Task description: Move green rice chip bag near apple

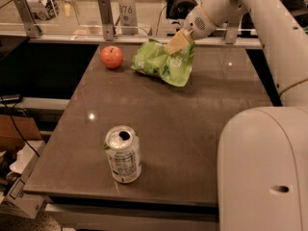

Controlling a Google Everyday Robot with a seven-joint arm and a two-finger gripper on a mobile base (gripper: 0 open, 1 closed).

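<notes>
The green rice chip bag (162, 62) hangs just above the far part of the dark table (192, 119), its lower edge at or close to the surface. My gripper (177, 43) is shut on the bag's upper right corner. The red-orange apple (111, 57) sits at the table's far left corner, a short gap left of the bag.
A silver drink can (123, 154) stands upright near the table's front left. A rail with posts (107, 17) runs behind the far edge. My white base (262, 170) fills the lower right. A cable and clutter (14, 143) lie left of the table.
</notes>
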